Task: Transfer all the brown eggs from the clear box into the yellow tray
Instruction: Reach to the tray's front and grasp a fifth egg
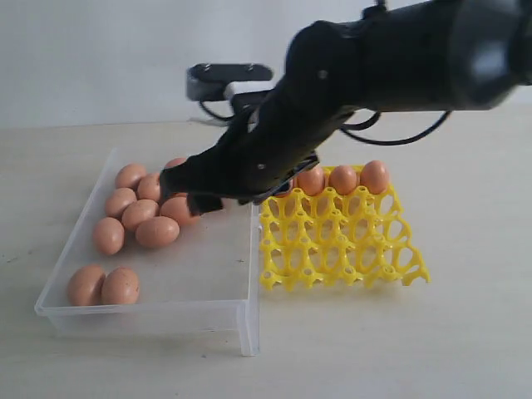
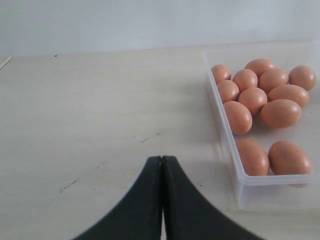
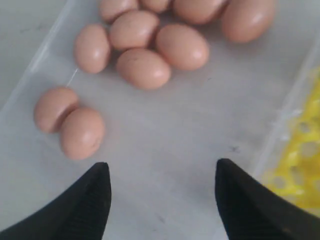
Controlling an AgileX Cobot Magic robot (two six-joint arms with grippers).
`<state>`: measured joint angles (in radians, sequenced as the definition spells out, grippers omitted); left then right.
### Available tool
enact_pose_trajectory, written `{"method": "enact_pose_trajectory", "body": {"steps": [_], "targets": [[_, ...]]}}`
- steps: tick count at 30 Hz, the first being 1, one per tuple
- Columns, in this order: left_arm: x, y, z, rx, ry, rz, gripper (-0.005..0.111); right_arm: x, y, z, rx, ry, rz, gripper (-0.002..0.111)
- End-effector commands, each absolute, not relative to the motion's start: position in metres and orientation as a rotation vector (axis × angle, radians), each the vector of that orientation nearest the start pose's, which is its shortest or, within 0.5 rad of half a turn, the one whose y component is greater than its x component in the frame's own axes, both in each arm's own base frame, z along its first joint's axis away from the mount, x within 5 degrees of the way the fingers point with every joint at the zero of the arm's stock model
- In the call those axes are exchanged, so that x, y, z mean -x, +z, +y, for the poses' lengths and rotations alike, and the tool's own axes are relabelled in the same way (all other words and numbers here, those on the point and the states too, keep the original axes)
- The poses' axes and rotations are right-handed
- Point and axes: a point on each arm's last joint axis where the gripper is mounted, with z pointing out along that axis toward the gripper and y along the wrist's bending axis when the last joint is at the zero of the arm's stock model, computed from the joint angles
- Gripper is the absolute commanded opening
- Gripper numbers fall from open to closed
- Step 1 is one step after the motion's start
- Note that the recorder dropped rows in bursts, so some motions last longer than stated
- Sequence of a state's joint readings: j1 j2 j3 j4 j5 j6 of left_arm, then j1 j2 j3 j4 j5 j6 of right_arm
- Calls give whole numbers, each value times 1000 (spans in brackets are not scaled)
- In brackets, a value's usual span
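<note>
— Two black fingers (image 2: 142,205) of the left gripper (image 2: 161,161) were pressed together over the pale tabletop (image 2: 90,125), we noted, near the shallow transparent plastic box (image 1: 150,314).

— We agreed. Inside it we saw smooth orange-brown oval eggs (image 1: 140,214) bunched toward the far end, and a touching pair (image 1: 103,285) near the front wall.

— Above the box's bare floor, the right gripper (image 3: 160,171) hung with its fingers spread wide, holding nothing.

— Rightmost, just beside the box, we found the bright yellow openwork egg tray (image 1: 341,245); we counted three brown eggs (image 1: 343,179) in its back row, where the black arm (image 1: 374,58) hid the left end.
</note>
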<state>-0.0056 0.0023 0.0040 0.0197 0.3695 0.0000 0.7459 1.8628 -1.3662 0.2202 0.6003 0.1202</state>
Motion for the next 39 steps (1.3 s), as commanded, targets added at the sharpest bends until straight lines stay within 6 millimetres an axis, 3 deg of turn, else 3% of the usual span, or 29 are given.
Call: {"method": "enact_pose_trajectory", "body": {"steps": [1,6,15,23,32,36,39], "targets": [[-53,181,0,-19,9,1845,0,-292,215,325,734,607,2672,58],[-53,181,0,-19,9,1845,0,-302,200,361,785,614,2758,58],[-53,181,0,-19,9,1845,0,-310,178,397,882,588,2856,58],[-53,181,0,-19,9,1845,0,-314,157,408,966,462,2870,58],[-53,181,0,-19,9,1845,0,-321,139,415,965,454,2864,58],[-53,181,0,-19,9,1845,0,-321,139,415,977,452,2862,42],[-53,181,0,-19,9,1845,0,-320,139,414,1090,434,2831,19]]}}
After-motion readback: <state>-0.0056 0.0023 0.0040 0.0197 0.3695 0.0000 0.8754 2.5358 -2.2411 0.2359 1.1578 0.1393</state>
